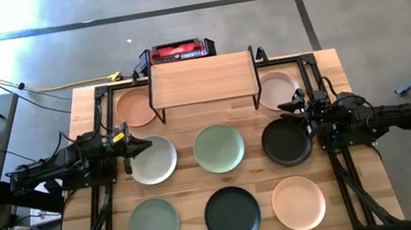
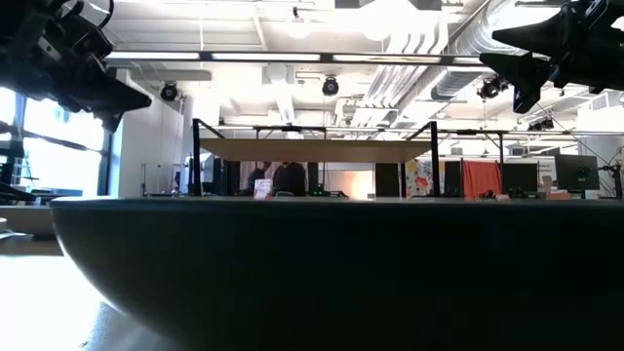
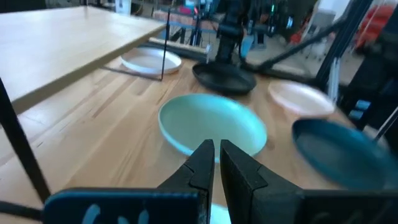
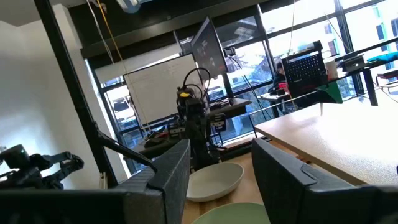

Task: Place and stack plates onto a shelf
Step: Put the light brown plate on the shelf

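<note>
Across the wooden tabletop (image 1: pixel 87 109) we count eight matte plates (image 1: pixel 219 148) around the empty shelf (image 1: pixel 202 79), our left gripper (image 1: pixel 142 146) pressed together, our right gripper (image 1: pixel 292 106) spread, neither holding anything.

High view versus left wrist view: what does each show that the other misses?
Only the high view shows all eight plates, including the peach plate beside the shelf, and the white plate below the left pincer. Only the left wrist view shows that pincer's fingers nearly shut. Both show the middle green plate and the black plate.
</note>
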